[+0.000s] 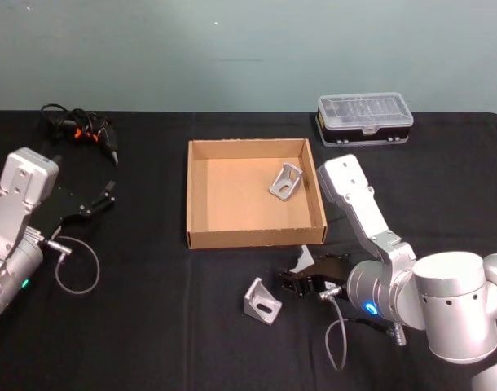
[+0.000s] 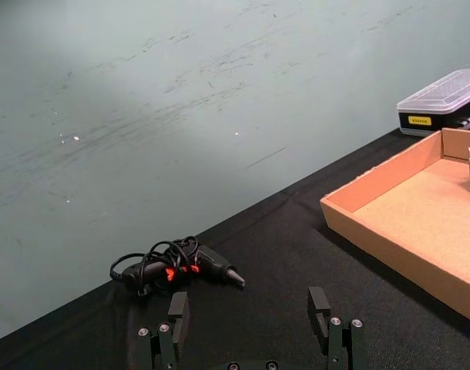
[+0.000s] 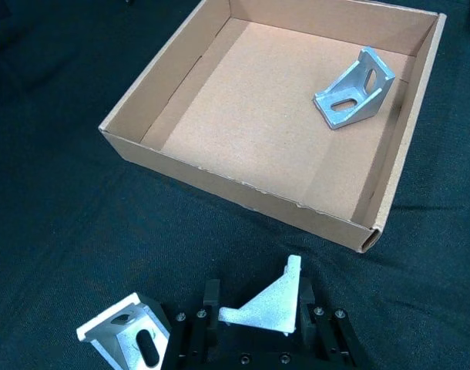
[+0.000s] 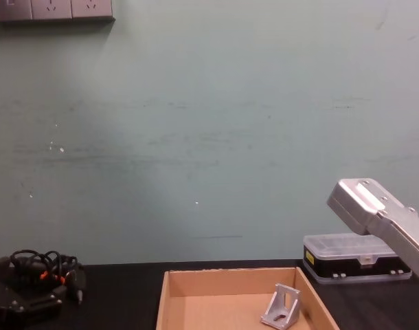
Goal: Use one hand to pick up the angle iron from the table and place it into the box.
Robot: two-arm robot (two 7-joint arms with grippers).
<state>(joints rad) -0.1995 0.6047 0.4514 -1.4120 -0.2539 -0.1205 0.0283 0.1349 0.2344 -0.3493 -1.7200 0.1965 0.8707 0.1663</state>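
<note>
The tan cardboard box point(image 1: 201, 192) point(image 3: 162, 105) point(image 4: 164, 300) point(image 2: 389, 223) sits mid-table. One silver angle iron point(image 1: 286, 181) point(image 3: 354, 99) point(image 4: 281, 306) lies inside it near the right wall. In front of the box, my right gripper point(image 1: 304, 275) point(image 3: 260, 308) is shut on a second angle iron point(image 1: 305, 259) point(image 3: 267, 302), held between its black fingers. A third angle iron point(image 1: 262, 300) point(image 3: 124, 339) rests on the black table just left of that gripper. My left gripper point(image 1: 98, 200) point(image 2: 249, 312) stands open and idle at the far left.
A clear-lidded black plastic case point(image 1: 364, 118) point(image 4: 354, 258) point(image 2: 443, 104) stands behind the box at the right. A black corded tool with orange marks point(image 1: 79, 129) point(image 2: 177, 268) point(image 4: 38, 271) lies at the back left. A loose cable point(image 1: 76, 267) loops by the left arm.
</note>
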